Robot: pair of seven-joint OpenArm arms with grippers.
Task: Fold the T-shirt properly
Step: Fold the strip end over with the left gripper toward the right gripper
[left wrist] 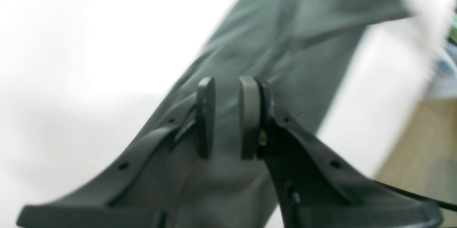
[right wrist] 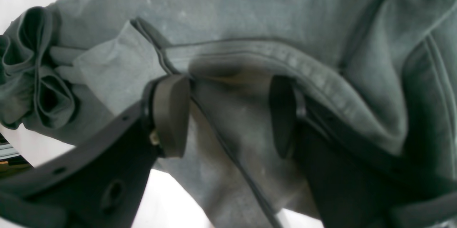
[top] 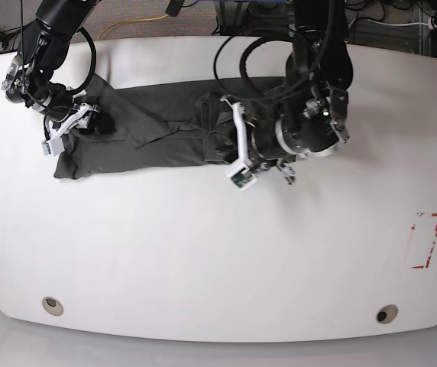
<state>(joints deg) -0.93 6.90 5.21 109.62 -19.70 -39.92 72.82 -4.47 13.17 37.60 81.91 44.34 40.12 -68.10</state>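
Left gripper (left wrist: 227,117) jaws slightly parted, nothing between; right gripper (right wrist: 228,115) jaws wide apart.

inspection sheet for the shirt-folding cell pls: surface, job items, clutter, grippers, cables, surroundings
Surface: white table, red rectangle mark near one edge, two round fittings near the front edge.
Job's things: dark grey T-shirt lying as a long strip across the far half, bunched under the left arm.
Clutter: nothing seen.
Grippers: left gripper over the cloth, pads narrowly apart, grip cannot be told; right gripper jaws wide apart over a hem fold, pads not closed on it.
Cables: black loops on both arms; yellow cable behind the table.
Surroundings: grey floor, cables and a power strip behind.
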